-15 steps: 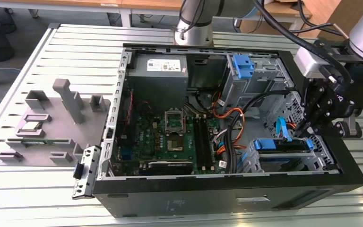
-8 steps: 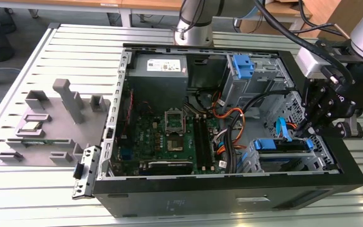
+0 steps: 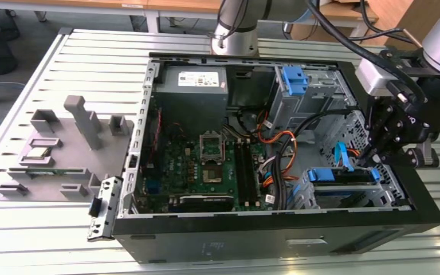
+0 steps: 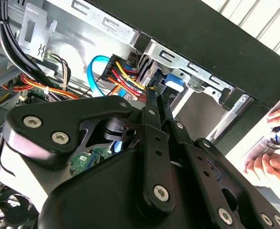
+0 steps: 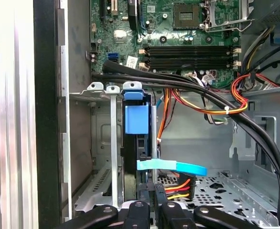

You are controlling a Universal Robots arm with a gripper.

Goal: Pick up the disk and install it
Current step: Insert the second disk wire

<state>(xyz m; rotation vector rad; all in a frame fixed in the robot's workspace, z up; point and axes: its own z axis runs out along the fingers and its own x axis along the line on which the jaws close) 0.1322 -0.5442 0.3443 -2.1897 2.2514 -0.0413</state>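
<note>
hovering over the drive cage in the exterior view — gripper (image 3: pixel 378 160) beside the disk (image 3: pixel 345 176), seated edge-on. in both wrist views, pinched together at its rear; may snag the blue cable (image 5: pixel 173 166).

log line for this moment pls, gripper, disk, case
gripper: low at the drive bay, fingers together | disk: on edge in the bay | case: open, flat on table

One disk (image 5: pixel 135 119), one tool (image 5: pixel 152 210)
</note>
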